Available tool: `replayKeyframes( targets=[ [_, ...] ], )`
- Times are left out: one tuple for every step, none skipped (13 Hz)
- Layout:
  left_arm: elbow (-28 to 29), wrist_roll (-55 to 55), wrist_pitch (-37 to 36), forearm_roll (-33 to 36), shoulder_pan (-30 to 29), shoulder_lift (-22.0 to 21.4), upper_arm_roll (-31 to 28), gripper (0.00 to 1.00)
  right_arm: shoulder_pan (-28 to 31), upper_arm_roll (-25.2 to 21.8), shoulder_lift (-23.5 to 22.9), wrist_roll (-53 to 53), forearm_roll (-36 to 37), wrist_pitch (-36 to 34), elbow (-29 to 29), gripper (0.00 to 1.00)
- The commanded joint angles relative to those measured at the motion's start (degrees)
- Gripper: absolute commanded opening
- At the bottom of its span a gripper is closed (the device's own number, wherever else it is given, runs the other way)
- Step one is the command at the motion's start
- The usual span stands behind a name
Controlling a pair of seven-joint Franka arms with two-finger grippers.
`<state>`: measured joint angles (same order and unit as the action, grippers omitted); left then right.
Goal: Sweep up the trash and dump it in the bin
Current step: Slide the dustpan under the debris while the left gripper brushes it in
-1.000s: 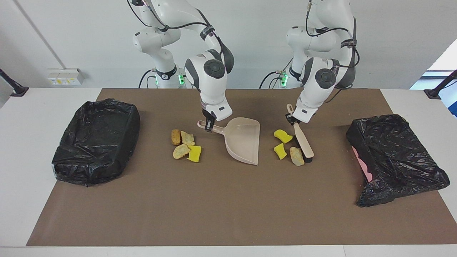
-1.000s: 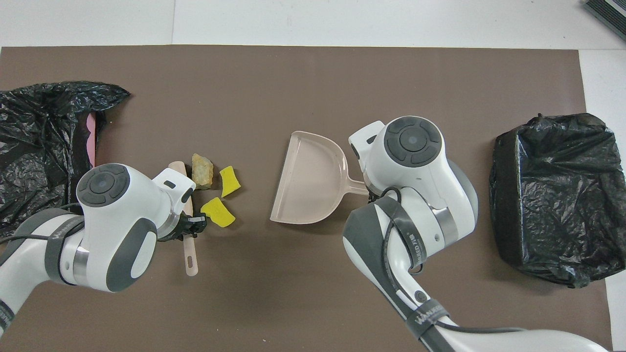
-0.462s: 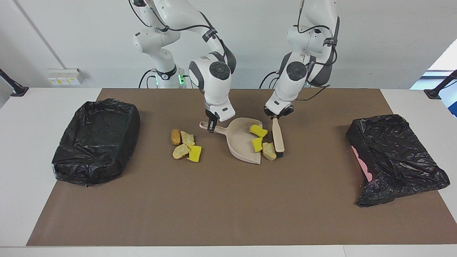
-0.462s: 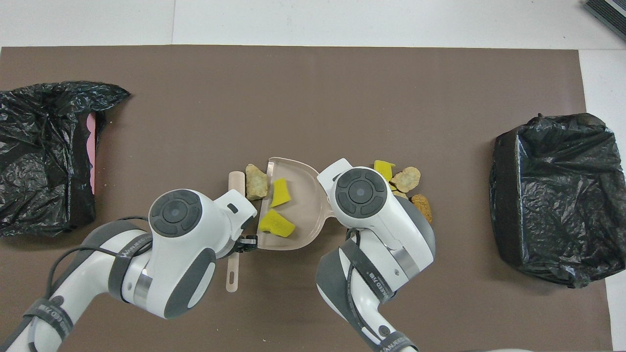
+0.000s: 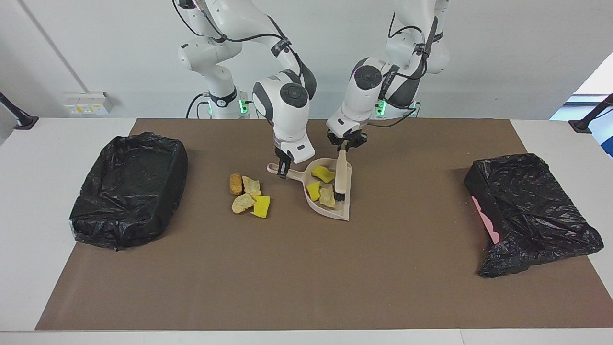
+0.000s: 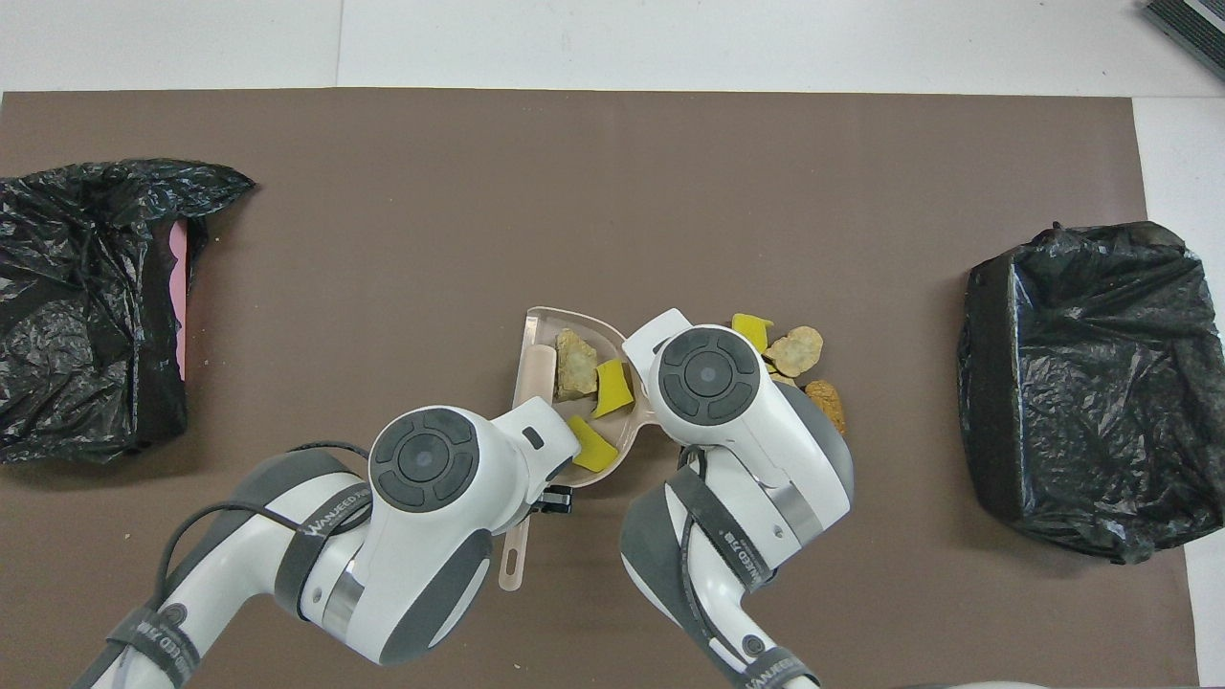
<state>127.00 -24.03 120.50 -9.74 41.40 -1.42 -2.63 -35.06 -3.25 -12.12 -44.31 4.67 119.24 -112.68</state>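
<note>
- Right gripper [image 5: 282, 168]: clamped on the dustpan [image 5: 330, 211] handle, pan flat on the mat.
- Left gripper [image 5: 344, 143]: clamped on the brush [image 5: 341, 179], bristles inside the pan.
- Trash: three pieces in the pan [image 5: 322, 188]; four loose [image 5: 248, 195] beside the handle, toward the right arm's end.
- Risk: lifting the pan tilted, or brushing hard, could spill pieces.
- Bin [image 5: 128, 189]: well apart.

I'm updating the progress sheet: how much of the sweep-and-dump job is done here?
Done: three chunks sit inside the dustpan. In hand: the left gripper holds the brush with its bristles in the pan, and the right gripper grips the dustpan's handle. Left: four chunks lie on the mat beside the pan, toward the right arm's end, and nothing has been dumped in either bagged bin as far as can be seen.
</note>
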Motion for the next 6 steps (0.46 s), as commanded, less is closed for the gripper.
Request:
replayKeyframes(
  targets=[
    [-3.77,-1.35,-7.27,-0.37,-0.62,-0.43,-0.97,0.0,0.95,0.17,0.42,1.33,1.39,0.3,-0.44,0.0],
    [-4.13,-4.59,-8.34,0.16,-1.14,-0.6,-0.89,0.0,2.35,0.17,0.86,0.72,1.39,-1.19,0.18,0.0],
    [-4.13,-8.01,-8.52,0.25,-1.23,-0.69,-0.97,0.0,3.4,0.26,2.08,-0.5,1.31,-2.86,0.53,0.0],
    [-4.04,-10.66,-8.79,0.25,-1.15,-0.78,-0.97,0.0,4.46,0.26,3.49,-1.39,1.13,-4.18,0.53,0.0],
    [-3.95,-12.86,-9.14,0.25,-1.15,-0.87,-0.89,0.0,5.78,0.26,5.24,-1.66,0.78,-6.02,0.53,0.0],
    [-3.69,-14.27,-9.14,0.86,-0.97,-1.04,-0.89,0.0,6.75,0.26,7.17,-1.92,0.78,-7.69,0.53,0.0]
  ],
)
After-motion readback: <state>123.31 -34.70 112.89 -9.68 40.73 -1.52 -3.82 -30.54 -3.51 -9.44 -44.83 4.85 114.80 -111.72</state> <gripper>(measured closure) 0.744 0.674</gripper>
